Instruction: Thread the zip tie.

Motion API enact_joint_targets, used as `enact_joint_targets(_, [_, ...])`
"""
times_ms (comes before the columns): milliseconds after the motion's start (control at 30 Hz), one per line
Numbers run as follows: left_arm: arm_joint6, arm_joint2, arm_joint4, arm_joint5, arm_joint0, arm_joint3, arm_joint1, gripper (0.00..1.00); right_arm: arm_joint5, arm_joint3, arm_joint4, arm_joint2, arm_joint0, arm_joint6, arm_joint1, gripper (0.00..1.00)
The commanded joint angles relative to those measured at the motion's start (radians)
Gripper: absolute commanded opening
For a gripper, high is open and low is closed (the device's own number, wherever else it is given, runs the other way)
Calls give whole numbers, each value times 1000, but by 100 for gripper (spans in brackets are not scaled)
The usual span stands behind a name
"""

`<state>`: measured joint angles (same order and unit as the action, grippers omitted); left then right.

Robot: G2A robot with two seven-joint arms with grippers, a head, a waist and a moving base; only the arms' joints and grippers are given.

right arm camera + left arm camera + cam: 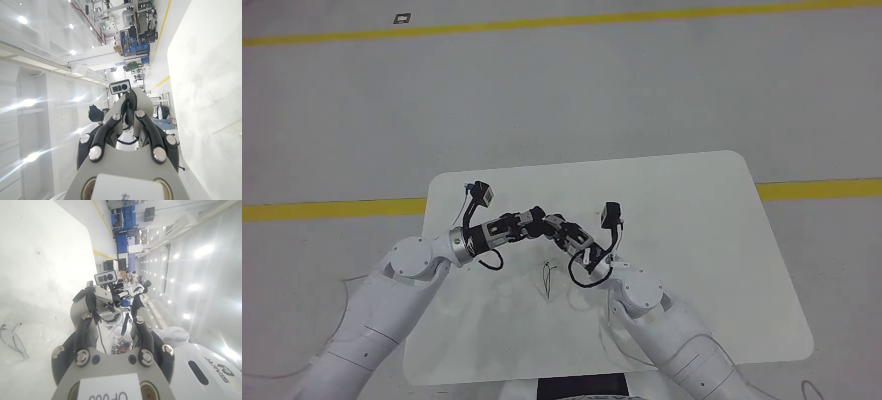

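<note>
A thin dark zip tie [547, 279] lies on the white table [692, 220], just in front of where the two arms meet; in the left wrist view the zip tie [14, 339] rests off to the side. My left gripper [539, 218] [111, 296] hangs above the table with its fingers half open and nothing held, facing the right arm's wrist. My right gripper [560, 228] [130, 98] points back at the left wrist, its black fingers closed together. Neither gripper touches the zip tie.
The table's rounded edges [742, 165] drop to a grey floor with yellow lines [332, 209]. Each arm's wrist camera [480, 190] [611, 212] sticks up beside the grippers.
</note>
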<state>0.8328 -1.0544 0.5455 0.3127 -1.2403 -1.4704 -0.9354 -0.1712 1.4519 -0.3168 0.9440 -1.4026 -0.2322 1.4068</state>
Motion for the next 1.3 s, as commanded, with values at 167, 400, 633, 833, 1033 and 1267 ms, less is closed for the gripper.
enact_joint_targets(167, [4,-5,0,-1,-4,-1,-1,38,-8,2,-7,9,-7,6,1,0])
enact_joint_targets(400, [8,-6,-2,-4,-5,-2,-3,36,-14,6,-3,11,-10,0,2,0])
enact_joint_targets(633, [9,-7,-4,-9,-5,0,-5,29,-19,11,3,14,-13,0,4,0])
enact_joint_targets(833, [11,-6,-6,-13,-4,4,-7,22,-27,16,7,17,-17,2,4,0])
enact_joint_targets(1033, [15,-2,-6,-18,0,11,-10,9,-31,26,12,19,-23,5,5,0])
enact_joint_targets(1267, [18,-1,-7,-20,4,15,-12,0,-33,38,18,24,-29,10,6,0])
